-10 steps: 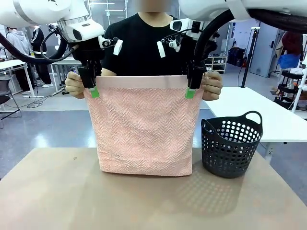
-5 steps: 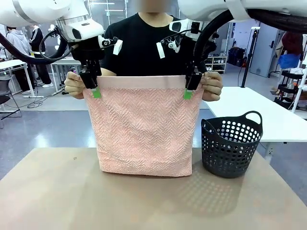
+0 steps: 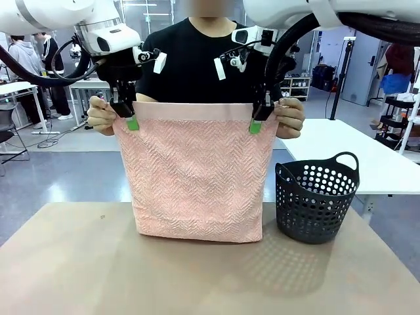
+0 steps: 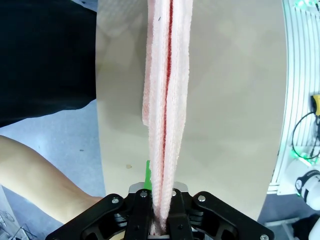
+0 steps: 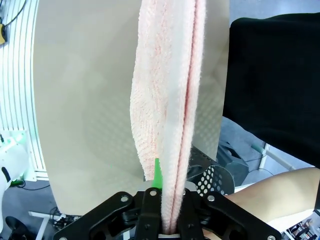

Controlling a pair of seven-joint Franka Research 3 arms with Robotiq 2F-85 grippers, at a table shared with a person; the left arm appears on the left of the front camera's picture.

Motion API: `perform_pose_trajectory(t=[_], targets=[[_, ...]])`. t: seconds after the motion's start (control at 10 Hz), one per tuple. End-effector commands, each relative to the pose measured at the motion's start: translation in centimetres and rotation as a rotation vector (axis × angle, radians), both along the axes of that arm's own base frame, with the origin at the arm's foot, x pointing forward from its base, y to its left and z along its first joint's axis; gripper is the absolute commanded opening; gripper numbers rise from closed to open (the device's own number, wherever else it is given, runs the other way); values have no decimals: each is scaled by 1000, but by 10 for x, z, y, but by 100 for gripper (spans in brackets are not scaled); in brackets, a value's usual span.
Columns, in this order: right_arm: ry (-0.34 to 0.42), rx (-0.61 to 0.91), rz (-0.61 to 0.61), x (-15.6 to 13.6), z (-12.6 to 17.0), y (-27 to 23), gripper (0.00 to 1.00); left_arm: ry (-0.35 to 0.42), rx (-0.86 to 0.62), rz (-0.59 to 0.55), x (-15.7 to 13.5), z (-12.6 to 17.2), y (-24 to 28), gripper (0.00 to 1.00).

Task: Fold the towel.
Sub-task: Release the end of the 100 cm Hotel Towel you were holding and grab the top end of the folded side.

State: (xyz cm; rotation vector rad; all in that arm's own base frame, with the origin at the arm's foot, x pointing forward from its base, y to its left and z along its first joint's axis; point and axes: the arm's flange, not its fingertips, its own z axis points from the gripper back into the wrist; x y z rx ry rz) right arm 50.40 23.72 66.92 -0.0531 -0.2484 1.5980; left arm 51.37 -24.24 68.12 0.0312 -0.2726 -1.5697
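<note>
One towel (image 3: 197, 174), one basket (image 3: 316, 200), one table (image 3: 79, 262), two grippers and two of the person's hands are showing. The towel is hanging upright over the middle of the table, pink, with a smooth band running along its top edge. Its lower edge is reaching down to the tabletop, though whether it is touching there is not clear. The left gripper (image 3: 130, 118) is pinching the top corner on its own side, its jaws drawn together on the cloth with a green pad showing against the pink. The right gripper (image 3: 257, 121) is clamping the opposite top corner in the same way. In both wrist views the fingers are pressing together on the towel's doubled layers, which are dropping away toward the table below. The person is standing at the far side, one hand (image 3: 100, 116) gripping the towel's top edge just outside the left gripper and the other hand (image 3: 291, 118) gripping it just outside the right gripper. The dark basket with holes is sitting on the table on the robot's right, near the towel but apart from it.
</note>
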Motion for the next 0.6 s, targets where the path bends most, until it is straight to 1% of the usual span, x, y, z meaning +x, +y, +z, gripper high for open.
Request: perform_pose_trajectory(t=[0.0,0.1,0.5], targets=[[8,-6,-58,4,-1,1,0,7,-30,24,-8,-2,9,0],[0,0,0,0,0,0,0,0,0,0,0,0,0,0],[0,0,0,0,0,0,0,0,0,0,0,0,0,0]])
